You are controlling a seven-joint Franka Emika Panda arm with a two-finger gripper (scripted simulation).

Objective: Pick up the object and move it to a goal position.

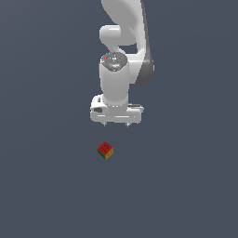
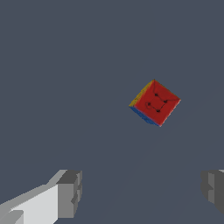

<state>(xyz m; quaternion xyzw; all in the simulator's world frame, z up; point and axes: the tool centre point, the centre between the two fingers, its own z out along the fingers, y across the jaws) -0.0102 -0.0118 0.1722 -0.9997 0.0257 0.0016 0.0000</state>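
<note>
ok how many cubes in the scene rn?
1. The cube sits on the floor, apart from the open gripper and below it in the exterior view; the wrist view shows its red face. No others visible.

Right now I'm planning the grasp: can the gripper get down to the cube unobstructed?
Probably yes. The gripper hangs open above the cube, which sits alone; nothing lies between them, though it is offset from the fingers.
</note>
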